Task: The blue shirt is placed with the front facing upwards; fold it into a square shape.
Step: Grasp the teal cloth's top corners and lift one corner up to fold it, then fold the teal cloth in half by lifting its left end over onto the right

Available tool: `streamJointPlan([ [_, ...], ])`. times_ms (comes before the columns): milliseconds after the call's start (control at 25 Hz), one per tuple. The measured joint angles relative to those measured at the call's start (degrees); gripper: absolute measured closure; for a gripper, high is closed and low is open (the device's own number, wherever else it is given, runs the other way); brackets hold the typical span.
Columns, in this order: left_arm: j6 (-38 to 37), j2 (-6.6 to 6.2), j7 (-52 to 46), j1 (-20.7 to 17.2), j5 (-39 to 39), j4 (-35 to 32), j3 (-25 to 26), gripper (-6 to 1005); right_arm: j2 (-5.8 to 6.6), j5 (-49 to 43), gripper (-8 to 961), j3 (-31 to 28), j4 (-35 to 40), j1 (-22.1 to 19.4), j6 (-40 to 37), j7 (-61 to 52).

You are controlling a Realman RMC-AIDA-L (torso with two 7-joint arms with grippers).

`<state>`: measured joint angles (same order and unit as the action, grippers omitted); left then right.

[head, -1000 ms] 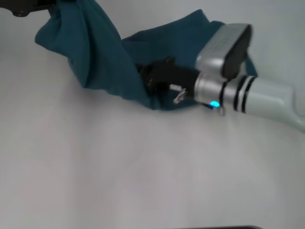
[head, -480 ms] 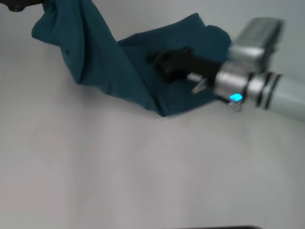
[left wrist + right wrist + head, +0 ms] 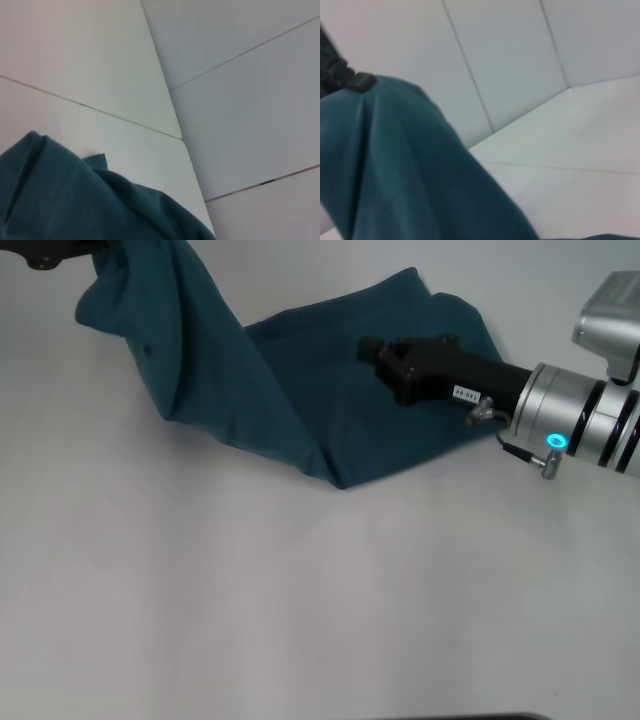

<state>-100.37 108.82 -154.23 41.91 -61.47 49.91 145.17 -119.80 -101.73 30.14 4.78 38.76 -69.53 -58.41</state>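
Note:
The blue shirt [image 3: 300,380] lies bunched on the white table [image 3: 300,590], at the back left of the head view. One end of it is lifted and hangs from my left gripper [image 3: 45,252], which shows as a black shape at the top left corner and is shut on the cloth. My right gripper [image 3: 368,347] hovers over the flat right part of the shirt, pointing left. The shirt fills the near part of the left wrist view [image 3: 75,200] and of the right wrist view [image 3: 395,165], where the left gripper [image 3: 342,77] shows at the top of the raised cloth. The lettering and neck tag are hidden.
The white table stretches bare in front of the shirt. The left wrist view shows the table's far edge [image 3: 175,135] with grey tiled floor [image 3: 250,100] beyond it. My silver right forearm [image 3: 580,425] reaches in from the right.
My right gripper has drawn back to the right and farther from me, from the shirt's near folded edge to above its flat part. The raised cloth at the left has hardly moved.

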Motion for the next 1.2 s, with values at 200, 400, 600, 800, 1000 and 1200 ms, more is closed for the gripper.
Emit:
streamJointPlan([
  [200,-0.3,0.07,0.3,-0.3,-0.4,0.1,0.1,956,-0.56,-0.1,948,4.1,-1.0,2.7,2.0,-0.1],
  [400,-0.4,-0.13,0.3,-0.3,-0.4,0.5,0.2,956,-0.94,-0.1,947,6.4,-4.7,7.3,5.8,0.1],
  [600,0.2,0.02,0.4,-0.2,-0.1,-0.3,-0.1,957,-1.06,-0.1,947,7.6,-7.1,10.3,6.0,0.3],
  [800,-0.2,-0.84,2.1,-0.5,1.0,-0.6,-0.2,957,-1.06,-0.1,947,8.0,-7.9,10.7,5.4,0.0],
  [1000,-1.8,-2.66,10.8,-0.6,5.2,-0.2,-2.1,956,-0.95,-0.1,947,8.4,-8.0,10.4,5.2,-0.1],
  [1200,-3.5,-3.09,21.1,0.2,6.8,0.9,-4.3,956,-0.82,-0.1,947,8.4,-7.8,10.2,5.2,-0.1],
])
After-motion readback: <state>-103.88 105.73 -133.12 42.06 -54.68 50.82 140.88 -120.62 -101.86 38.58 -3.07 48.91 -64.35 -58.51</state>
